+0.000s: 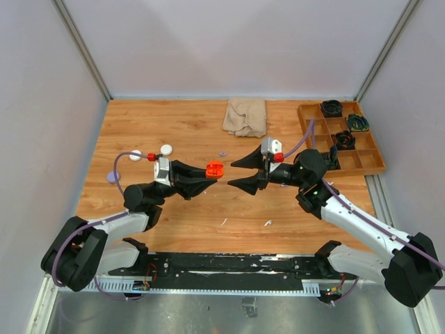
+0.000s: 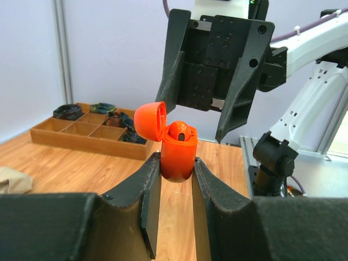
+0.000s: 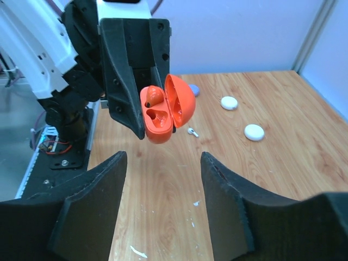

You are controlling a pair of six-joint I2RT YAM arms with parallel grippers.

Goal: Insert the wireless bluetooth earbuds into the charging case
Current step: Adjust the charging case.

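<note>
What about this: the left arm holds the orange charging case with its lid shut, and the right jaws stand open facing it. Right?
Not quite. The lid of the orange charging case is flipped open, not shut; the left wrist view shows it, with an earbud seated inside. The rest holds: the left arm holds it, and the right jaws stand open facing it.

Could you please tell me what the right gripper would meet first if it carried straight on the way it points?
Most likely the open orange charging case, held up in the left gripper directly ahead of the right gripper, whose jaws stand open. How exactly the heights line up is hard to judge.
</note>
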